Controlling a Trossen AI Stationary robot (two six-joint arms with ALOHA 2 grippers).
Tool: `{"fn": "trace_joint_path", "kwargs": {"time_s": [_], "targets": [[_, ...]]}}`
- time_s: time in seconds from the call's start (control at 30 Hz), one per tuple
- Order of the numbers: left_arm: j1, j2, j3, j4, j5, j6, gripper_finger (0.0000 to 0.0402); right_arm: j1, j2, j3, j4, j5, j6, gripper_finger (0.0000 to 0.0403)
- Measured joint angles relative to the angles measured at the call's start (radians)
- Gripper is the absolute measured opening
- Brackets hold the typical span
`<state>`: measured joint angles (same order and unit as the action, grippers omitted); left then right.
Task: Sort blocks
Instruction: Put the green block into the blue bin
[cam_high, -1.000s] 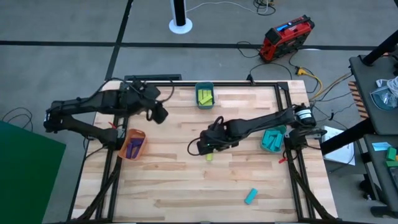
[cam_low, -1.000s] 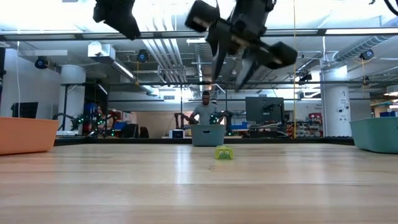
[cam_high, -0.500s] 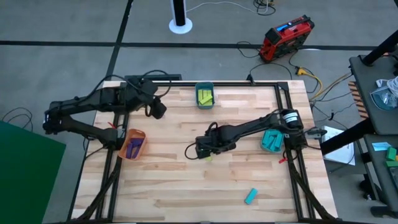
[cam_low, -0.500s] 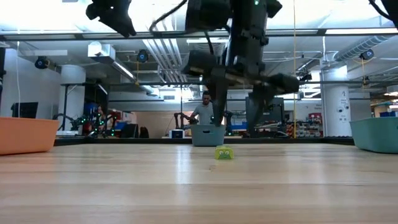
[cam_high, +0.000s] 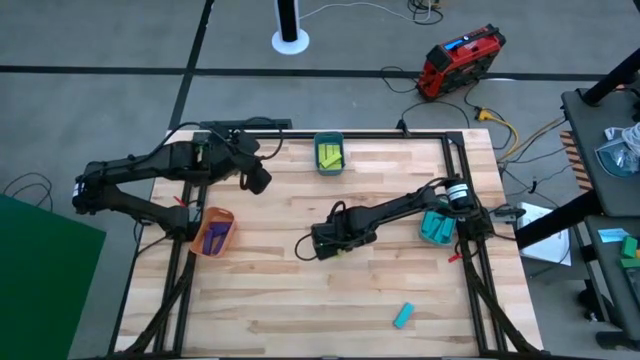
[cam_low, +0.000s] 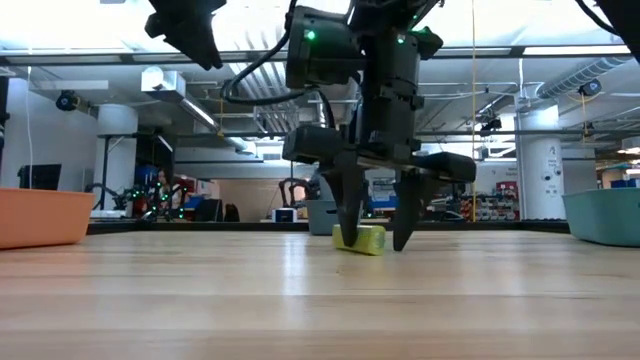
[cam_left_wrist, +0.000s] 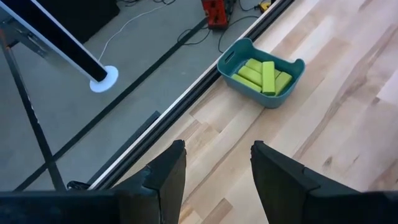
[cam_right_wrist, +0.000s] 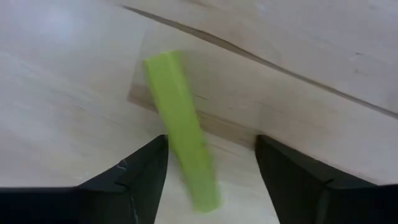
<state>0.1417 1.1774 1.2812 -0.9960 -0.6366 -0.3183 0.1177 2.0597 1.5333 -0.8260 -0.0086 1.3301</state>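
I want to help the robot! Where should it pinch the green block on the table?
Pinch the yellow-green block across its two long sides, near its middle, coming straight down. It lies flat, long and thin, and the right gripper is open with one finger on each side.

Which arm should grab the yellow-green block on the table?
The right. Its claw is open, down at the table around the yellow-green block. The left claw hangs far off near the back edge.

A yellow-green block (cam_right_wrist: 180, 127) lay on the pale wooden table (cam_high: 280, 290). More yellow-green blocks (cam_left_wrist: 263, 74) filled a teal bin (cam_left_wrist: 233, 57); purple blocks (cam_high: 215, 238) sat in an orange bin (cam_high: 221, 214). A lone cyan block (cam_high: 403, 316) lay apart.
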Motion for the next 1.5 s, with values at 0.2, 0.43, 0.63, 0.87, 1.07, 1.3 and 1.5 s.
{"fn": "trace_joint_path", "kwargs": {"time_s": [0.2,0.43,0.63,0.87,1.07,1.3,1.5], "targets": [[0.0,-0.003,0.0,-0.01,0.0,0.005,0.0159,0.0,0.02,0.002,-0.006,0.0,-0.05,0.0198],[0.0,-0.004,0.0,-0.011,0.0,0.006,0.0159,0.002,0.022,-0.001,-0.006,0.0,-0.118,0.0084],[0.0,-0.004,0.0,-0.011,0.0,0.006,0.0159,0.002,0.011,-0.001,-0.002,0.002,-0.168,0.005],[0.0,-0.004,0.0,-0.01,0.001,0.006,0.0159,-0.04,-0.069,-0.004,0.004,0.063,-0.206,0.005],[0.0,-0.005,0.0,-0.008,0.002,0.002,0.0159,-0.112,-0.146,-0.003,0.006,0.128,-0.239,0.005],[0.0,-0.005,-0.001,0.027,0.033,-0.013,0.0159,-0.253,-0.185,-0.003,0.081,0.167,-0.344,0.005],[0.0,-0.006,0.0,0.037,0.037,-0.039,0.0159,-0.398,-0.184,-0.002,0.189,0.05,-0.431,0.005]]}}
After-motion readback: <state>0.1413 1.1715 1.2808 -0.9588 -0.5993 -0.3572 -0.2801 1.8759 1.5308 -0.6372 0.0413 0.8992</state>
